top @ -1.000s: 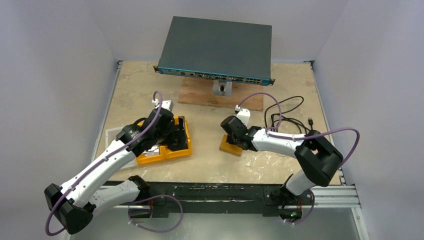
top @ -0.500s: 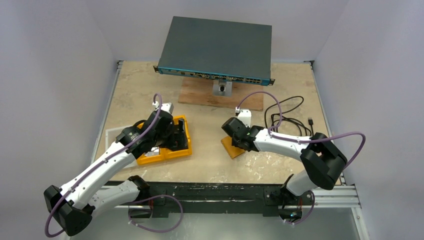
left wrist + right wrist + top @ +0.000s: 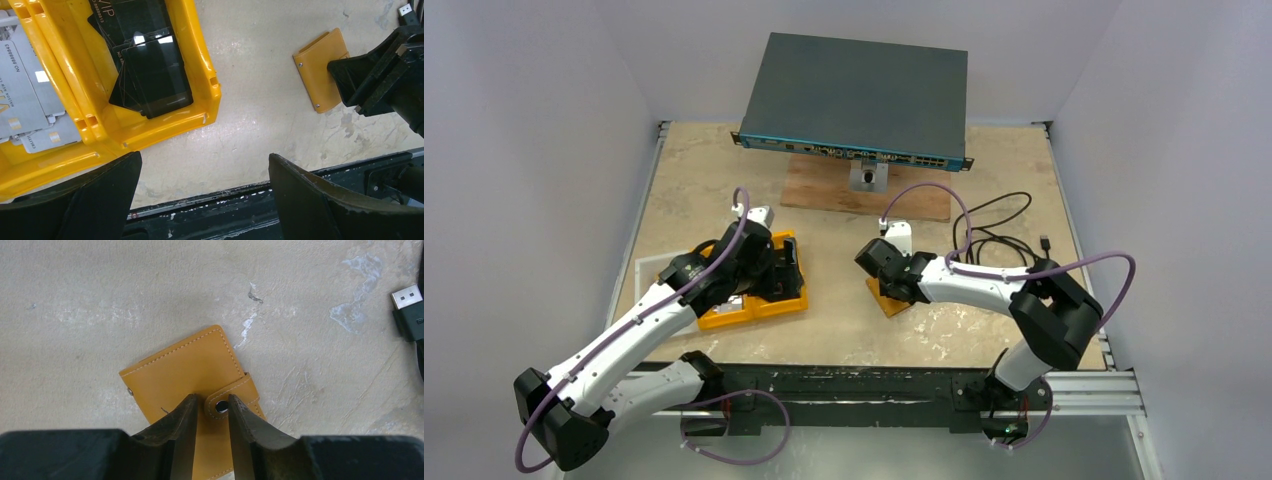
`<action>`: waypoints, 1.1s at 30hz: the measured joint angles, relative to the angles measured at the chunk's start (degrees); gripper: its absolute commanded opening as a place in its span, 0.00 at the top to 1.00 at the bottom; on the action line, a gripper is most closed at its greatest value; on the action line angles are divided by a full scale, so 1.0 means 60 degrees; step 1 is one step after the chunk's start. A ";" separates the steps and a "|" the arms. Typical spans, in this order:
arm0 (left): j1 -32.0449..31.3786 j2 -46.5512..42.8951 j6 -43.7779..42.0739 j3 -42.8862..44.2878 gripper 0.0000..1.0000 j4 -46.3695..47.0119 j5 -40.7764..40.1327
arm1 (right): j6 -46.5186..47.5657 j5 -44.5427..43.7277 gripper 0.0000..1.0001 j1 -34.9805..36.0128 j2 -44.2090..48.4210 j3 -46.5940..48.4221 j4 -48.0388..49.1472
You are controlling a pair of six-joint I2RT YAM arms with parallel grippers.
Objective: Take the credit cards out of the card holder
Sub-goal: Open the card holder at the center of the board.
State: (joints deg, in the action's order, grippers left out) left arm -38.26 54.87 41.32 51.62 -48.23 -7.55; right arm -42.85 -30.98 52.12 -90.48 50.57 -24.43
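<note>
The tan card holder lies flat and snapped closed on the table, also visible in the top view and the left wrist view. My right gripper hovers right over it. Its jaws stand a narrow gap apart, with the end of the snap tab between the fingertips. Grey-silver credit cards lie in the left compartment of the yellow tray. Dark cards fill its right compartment. My left gripper is wide open over the tray's near corner, holding nothing.
A network switch sits on a wooden board at the back. Black cables lie to the right of the card holder, with a plug close by. A white sheet lies left of the tray.
The right gripper's jaws have parted slightly, and the arm has shifted a little to the left over the card holder. The left arm has barely moved.
</note>
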 measured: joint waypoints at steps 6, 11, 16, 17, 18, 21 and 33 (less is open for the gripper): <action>0.0004 0.0000 0.0015 -0.0033 0.02 0.0113 0.0087 | -0.0109 -0.0087 0.88 0.0000 0.0000 -0.0007 -0.0069; 0.0000 0.0058 0.0025 -0.0157 0.02 0.0182 0.0233 | -0.0200 -0.0029 0.97 -0.0007 0.0051 -0.0073 -0.0069; 0.0004 0.0255 0.0197 -0.0324 0.06 0.0510 0.0612 | -0.0372 0.0845 1.00 -0.0033 0.0270 -0.0113 0.0022; 0.0004 0.0339 0.0229 -0.0361 0.07 0.0641 0.0761 | -0.0463 0.1155 1.00 -0.0033 0.0372 -0.0168 0.0076; 0.0000 0.0408 0.0270 -0.0386 0.09 0.0739 0.0871 | -0.0579 0.1501 1.00 -0.0025 0.0488 -0.0229 0.0124; 0.0000 0.0699 0.0408 -0.0492 0.18 0.1144 0.1373 | -0.0998 0.2397 1.00 -0.0022 0.0849 -0.0401 0.0273; -0.0739 0.2885 0.1206 -0.0889 0.58 0.3661 0.3235 | -0.2302 0.3636 1.00 0.0000 0.1963 -0.1020 0.0718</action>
State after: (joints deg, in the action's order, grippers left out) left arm -42.70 72.18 48.56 46.28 -26.26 11.86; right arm -56.66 -9.17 52.12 -78.70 44.45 -20.12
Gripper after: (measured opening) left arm 0.434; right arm 0.052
